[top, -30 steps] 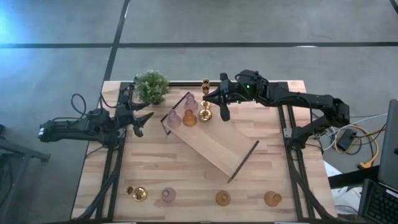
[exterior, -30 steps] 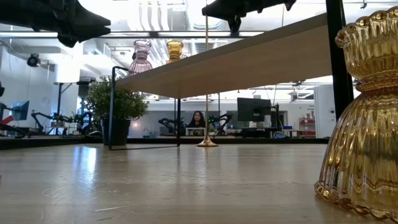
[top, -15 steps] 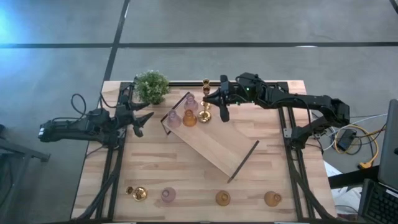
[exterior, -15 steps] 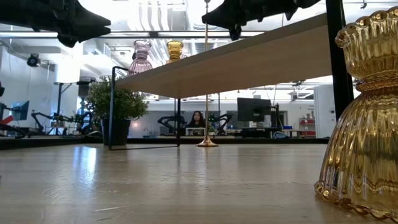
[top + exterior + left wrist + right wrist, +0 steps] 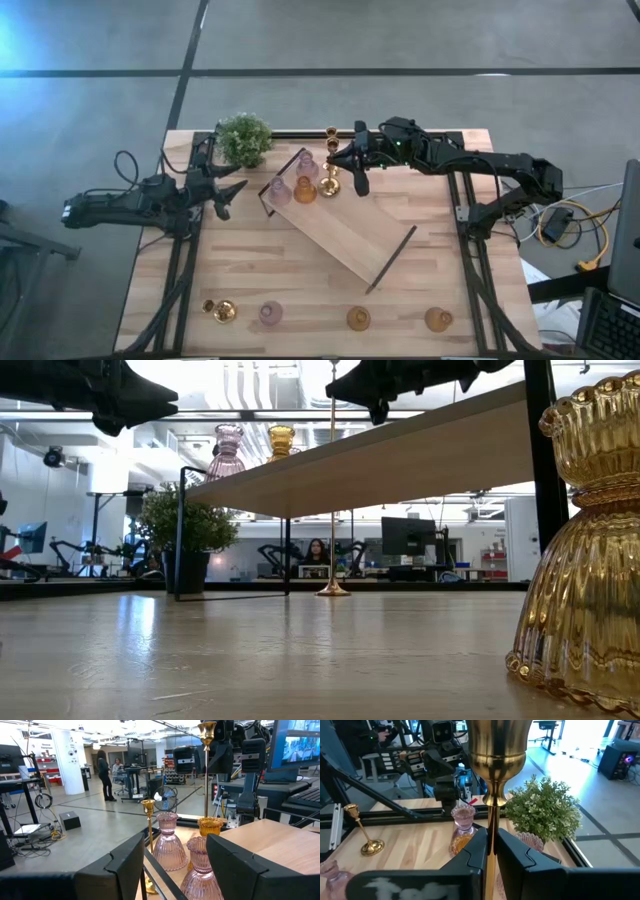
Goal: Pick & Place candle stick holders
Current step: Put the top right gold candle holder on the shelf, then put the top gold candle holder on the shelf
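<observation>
Our right gripper (image 5: pixel 490 851) pinches the gold candle stick holder's (image 5: pixel 492 755) slim stem: top-heavy, slick, so we grip high.

Upright gold and glass candle stick holders (image 5: pixel 329 183)

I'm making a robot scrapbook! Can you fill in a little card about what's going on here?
Right gripper: jaws shut on the tall gold candlestick holder stem, over the wooden tray
Left gripper: jaws open, waiting near the potted plant
Also on tray: two pink glass holders, one amber glass holder
Table front: four more holders
</observation>
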You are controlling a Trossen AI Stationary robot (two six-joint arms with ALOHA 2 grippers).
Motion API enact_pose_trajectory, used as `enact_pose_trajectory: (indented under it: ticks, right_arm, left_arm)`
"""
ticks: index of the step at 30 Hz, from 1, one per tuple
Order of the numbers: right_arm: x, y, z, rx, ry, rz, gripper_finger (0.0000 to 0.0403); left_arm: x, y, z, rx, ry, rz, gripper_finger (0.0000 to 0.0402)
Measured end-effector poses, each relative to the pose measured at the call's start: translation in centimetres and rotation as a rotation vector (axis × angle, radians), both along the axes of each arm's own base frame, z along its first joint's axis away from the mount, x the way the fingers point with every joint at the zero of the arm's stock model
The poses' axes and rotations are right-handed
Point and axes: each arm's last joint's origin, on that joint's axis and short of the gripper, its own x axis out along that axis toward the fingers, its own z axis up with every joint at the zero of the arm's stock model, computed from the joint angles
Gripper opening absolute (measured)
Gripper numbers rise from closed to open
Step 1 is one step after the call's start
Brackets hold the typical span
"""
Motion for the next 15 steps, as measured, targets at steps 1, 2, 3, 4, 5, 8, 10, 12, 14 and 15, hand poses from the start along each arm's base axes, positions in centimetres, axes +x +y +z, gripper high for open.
enact_pose_trajectory:
  ticks: [1, 2, 3, 4, 5, 8, 10, 12, 14, 15]
  right_arm:
    - [0.00, 0.00, 0.05, 0.002, 0.000, 0.000, 0.0038]
    - [0.00, 0.00, 0.09, 0.003, 0.000, -0.001, 0.0042]
    - [0.00, 0.00, 0.15, 0.003, -0.001, -0.001, 0.0046]
    - [0.00, 0.00, 0.24, 0.002, -0.003, -0.001, 0.0051]
    - [0.01, 0.02, 0.34, 0.001, -0.006, 0.000, 0.0055]
    - [-0.06, 0.04, 0.67, -0.003, -0.019, 0.000, 0.0072]
    - [-0.06, 0.05, 0.67, -0.003, -0.019, 0.000, 0.0085]
    - [-0.05, 0.04, 0.65, 0.002, -0.018, -0.001, 0.0100]
    - [-0.06, 0.04, 0.67, 0.004, -0.019, -0.002, 0.0117]
    - [-0.06, 0.04, 0.67, 0.004, -0.019, -0.002, 0.0126]
  left_arm:
    - [0.00, 0.00, 0.00, 0.000, 0.000, 0.000, 0.0218]
    - [0.00, 0.00, 0.00, 0.000, 0.000, 0.000, 0.0218]
    - [0.00, 0.00, 0.00, 0.000, 0.000, 0.000, 0.0218]
    - [0.00, 0.00, 0.00, 0.000, 0.000, 0.000, 0.0218]
    - [0.00, 0.00, 0.00, 0.000, 0.000, 0.000, 0.0218]
    - [0.00, 0.00, 0.00, 0.000, 0.000, 0.000, 0.0218]
    - [0.00, 0.00, 0.00, 0.000, 0.000, 0.000, 0.0218]
    - [0.00, 0.00, 0.00, 0.000, 0.000, 0.000, 0.0218]
    - [0.00, 0.00, 0.00, 0.000, 0.000, 0.000, 0.0218]
    - [0.00, 0.00, 0.00, 0.000, 0.000, 0.000, 0.0218]
